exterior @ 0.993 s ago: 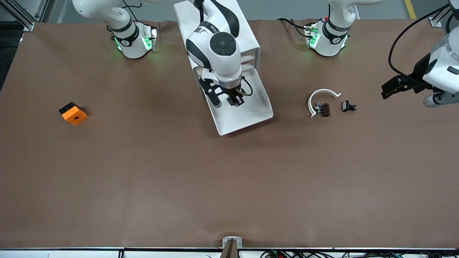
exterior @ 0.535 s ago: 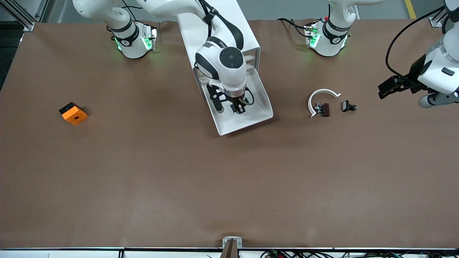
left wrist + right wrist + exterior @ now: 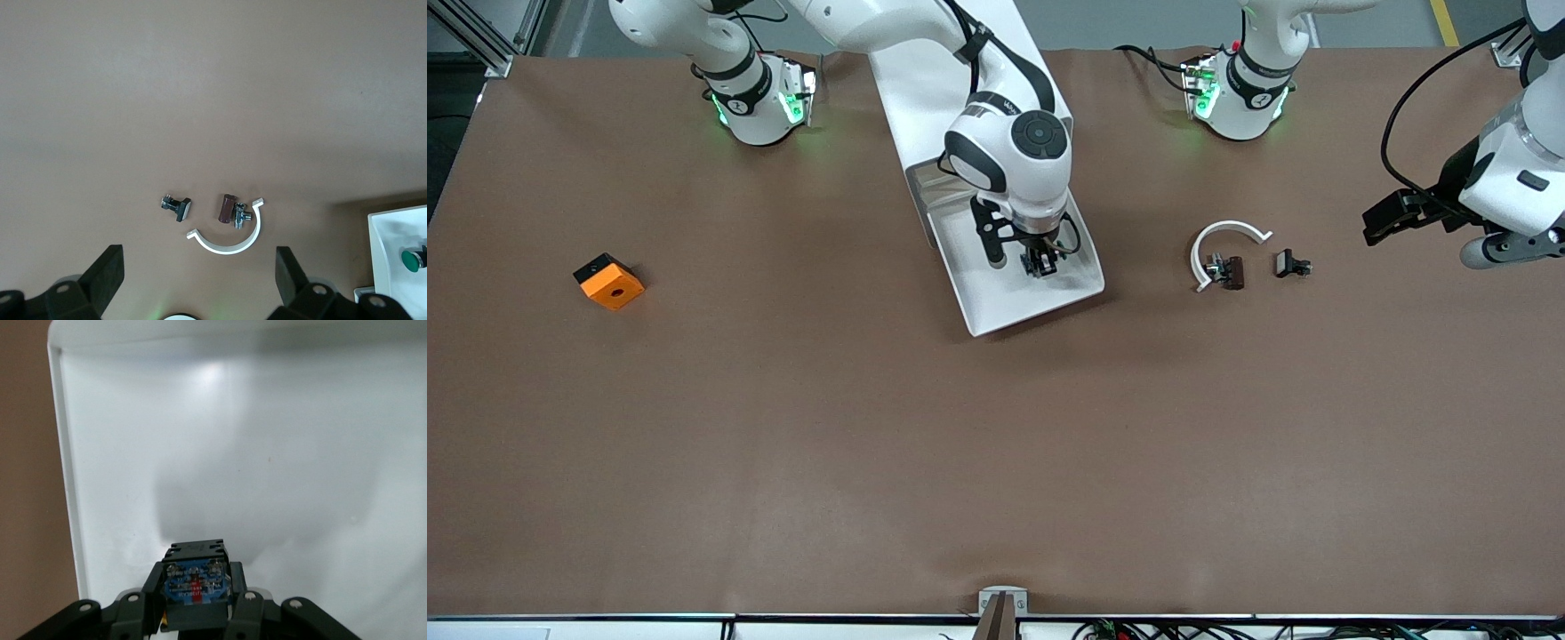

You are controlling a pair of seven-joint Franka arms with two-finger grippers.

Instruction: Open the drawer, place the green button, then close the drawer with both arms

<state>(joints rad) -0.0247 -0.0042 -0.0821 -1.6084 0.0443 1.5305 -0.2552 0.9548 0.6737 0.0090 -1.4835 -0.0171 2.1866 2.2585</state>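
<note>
one right claw (image 3: 1041,264) clenched on the button (image 3: 194,581) over the open drawer (image 3: 996,302), left claw (image 3: 200,270) released above the table

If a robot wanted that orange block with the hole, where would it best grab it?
Probably from straight above, fingers closing on two opposite flat side faces of the orange block. It lies flat on the table with the hole facing up and open space all round; it sits turned at an angle, so the wrist should rotate to match.
</note>
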